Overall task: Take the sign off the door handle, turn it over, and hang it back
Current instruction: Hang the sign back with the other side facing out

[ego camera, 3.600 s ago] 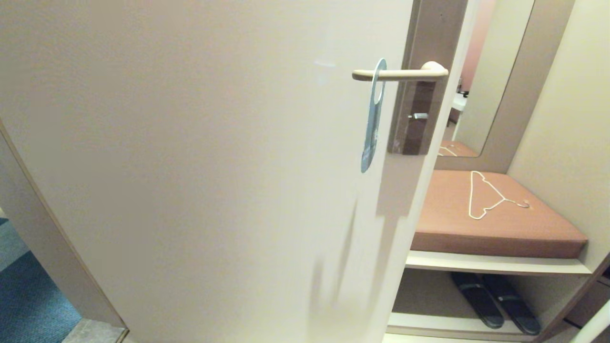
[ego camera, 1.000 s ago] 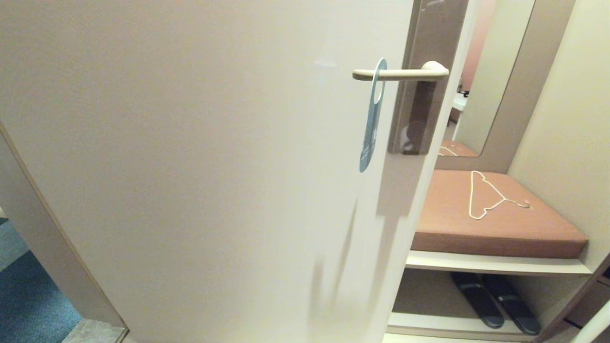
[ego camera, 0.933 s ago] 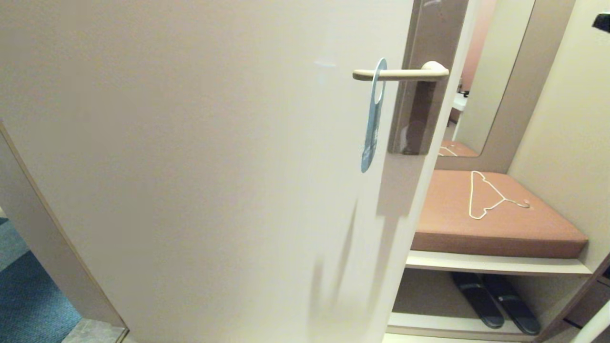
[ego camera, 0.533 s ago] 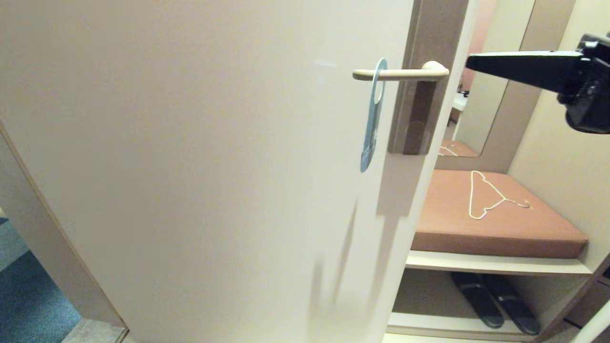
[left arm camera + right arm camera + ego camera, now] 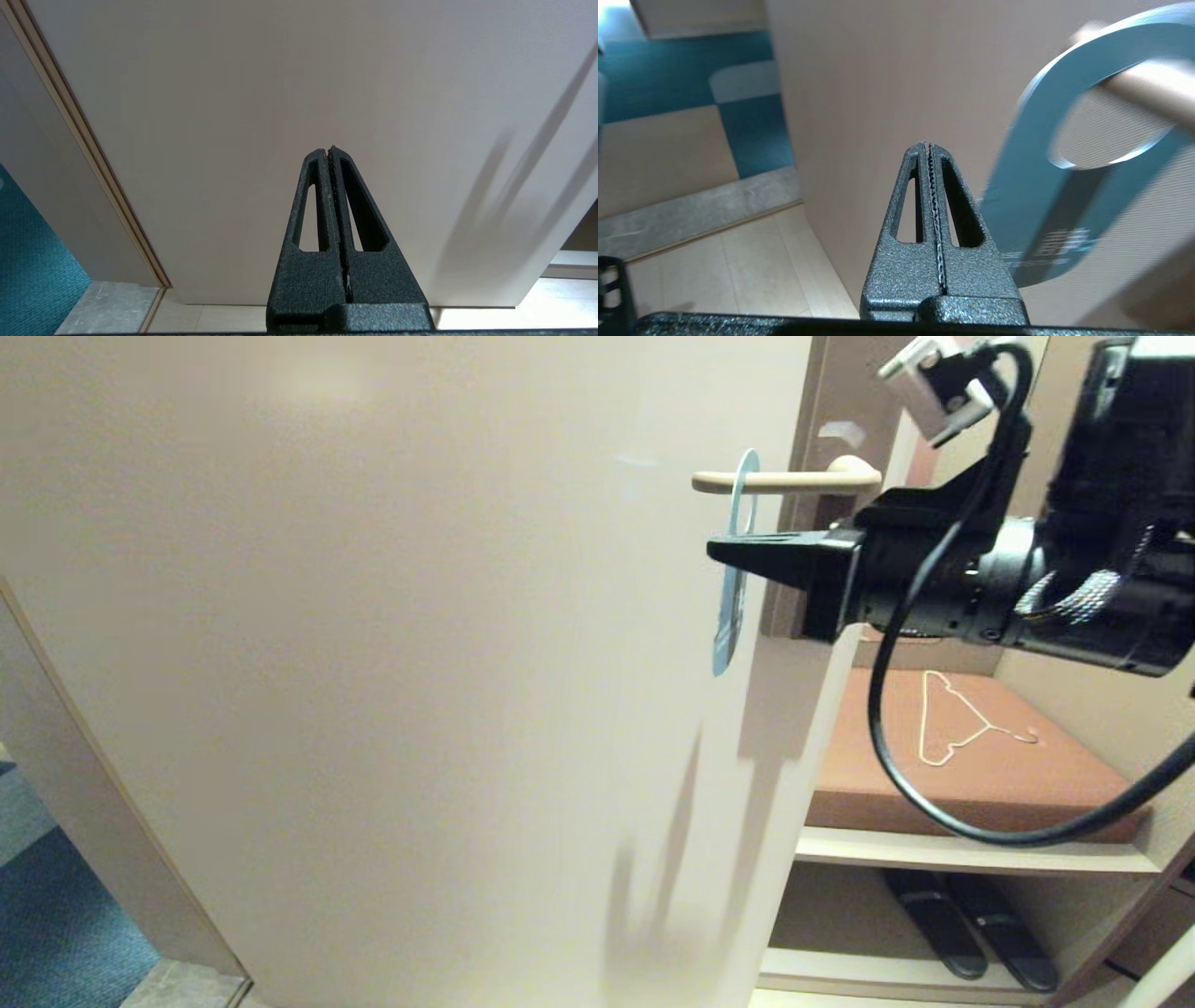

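Pale door (image 5: 373,663); right tool (image 5: 714,550) closed, level, beside sign (image 5: 730,616) on door handle (image 5: 784,481).

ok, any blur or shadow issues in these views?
Right wrist view: sign and door handle smeared by motion blur, right hand sharp. Head view: streaky shadows low on the door. Left wrist view: sharp, the same streaks beside the left hand.

light blue sign (image 5: 731,607) hangs on cream door handle (image 5: 784,481).
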